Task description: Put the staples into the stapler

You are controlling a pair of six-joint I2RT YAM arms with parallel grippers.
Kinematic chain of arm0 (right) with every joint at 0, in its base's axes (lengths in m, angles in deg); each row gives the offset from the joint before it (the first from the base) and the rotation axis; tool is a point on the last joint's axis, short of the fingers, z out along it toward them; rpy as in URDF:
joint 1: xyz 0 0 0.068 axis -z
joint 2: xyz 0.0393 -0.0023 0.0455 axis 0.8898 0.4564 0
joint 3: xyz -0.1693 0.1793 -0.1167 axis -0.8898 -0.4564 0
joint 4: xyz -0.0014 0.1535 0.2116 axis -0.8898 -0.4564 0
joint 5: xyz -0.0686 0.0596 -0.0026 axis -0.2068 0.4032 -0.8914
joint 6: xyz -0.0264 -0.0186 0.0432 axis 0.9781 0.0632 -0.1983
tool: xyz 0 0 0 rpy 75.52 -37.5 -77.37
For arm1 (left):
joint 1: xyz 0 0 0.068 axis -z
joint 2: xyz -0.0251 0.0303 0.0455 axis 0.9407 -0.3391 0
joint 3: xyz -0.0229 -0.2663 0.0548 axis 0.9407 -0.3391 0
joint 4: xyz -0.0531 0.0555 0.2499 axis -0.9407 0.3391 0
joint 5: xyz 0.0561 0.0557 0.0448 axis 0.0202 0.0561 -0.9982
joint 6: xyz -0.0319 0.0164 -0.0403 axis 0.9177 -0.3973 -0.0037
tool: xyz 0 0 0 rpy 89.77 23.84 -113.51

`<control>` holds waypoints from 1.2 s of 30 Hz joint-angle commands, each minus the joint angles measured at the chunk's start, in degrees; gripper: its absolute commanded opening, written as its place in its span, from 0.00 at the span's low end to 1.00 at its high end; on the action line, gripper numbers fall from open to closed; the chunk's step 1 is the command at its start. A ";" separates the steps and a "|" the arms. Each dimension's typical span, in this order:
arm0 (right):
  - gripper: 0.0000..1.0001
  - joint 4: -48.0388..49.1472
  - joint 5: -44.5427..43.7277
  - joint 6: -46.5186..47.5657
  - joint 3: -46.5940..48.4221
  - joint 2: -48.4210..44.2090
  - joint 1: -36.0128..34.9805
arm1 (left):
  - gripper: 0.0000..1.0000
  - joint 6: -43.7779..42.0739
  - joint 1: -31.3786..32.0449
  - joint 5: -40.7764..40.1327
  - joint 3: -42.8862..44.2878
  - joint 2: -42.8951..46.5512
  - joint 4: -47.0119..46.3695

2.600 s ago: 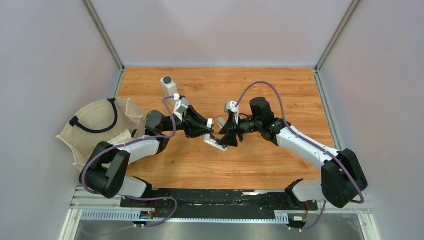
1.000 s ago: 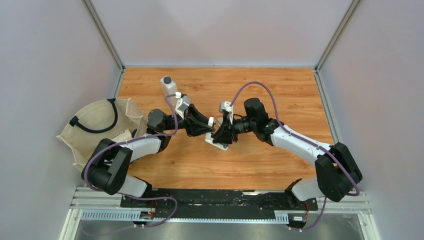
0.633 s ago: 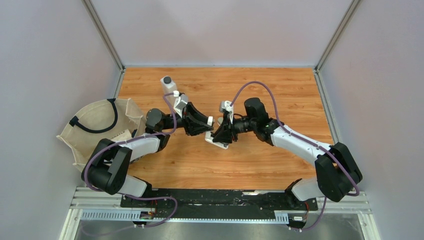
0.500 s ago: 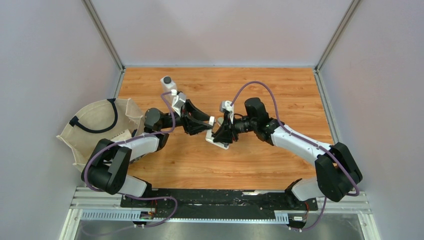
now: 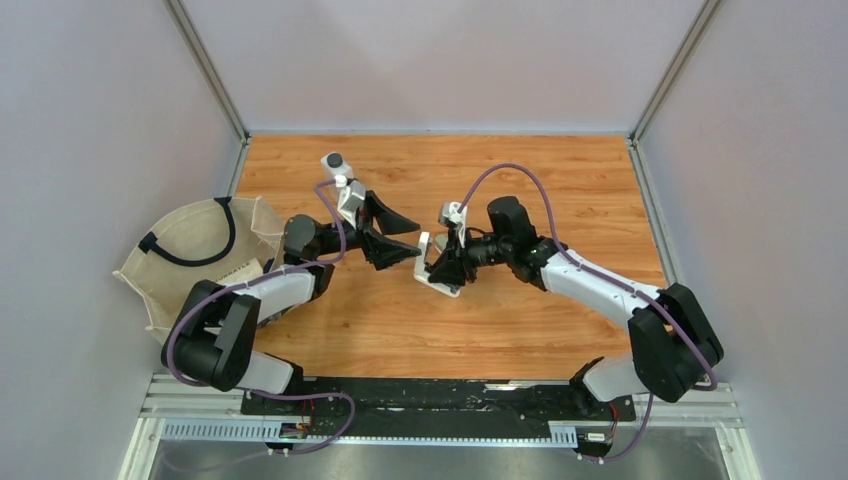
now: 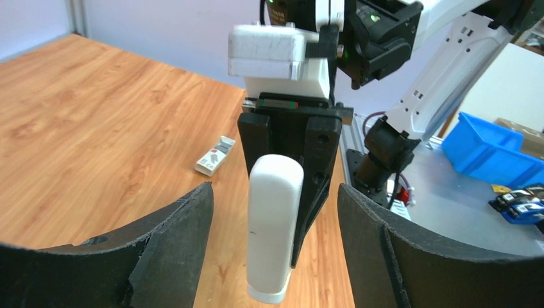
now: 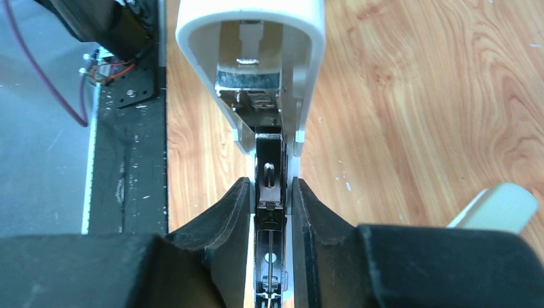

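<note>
Bright even light, soft faint shadows, sharp overhead view, blurred wrist foregrounds

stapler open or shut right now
Open: the stapler has its white lid swung up, baring the metal channel gripped between the right fingers.

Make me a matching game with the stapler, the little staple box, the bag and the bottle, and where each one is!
Things:
1. stapler
2. staple box
3. bag
4. bottle

Places:
A. on the far part of the table, beyond the open left gripper
B. lying flat on the wood, nothing touching it
C. clamped in the right gripper, lid swung open
D. at the table's left edge

Pairs: 1-C, 2-B, 3-D, 4-A
</note>
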 commanded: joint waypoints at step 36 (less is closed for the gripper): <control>0.09 -4.63 -52.04 -12.56 19.59 24.96 -16.39 | 0.83 -49.42 -23.74 -24.50 18.18 40.67 100.27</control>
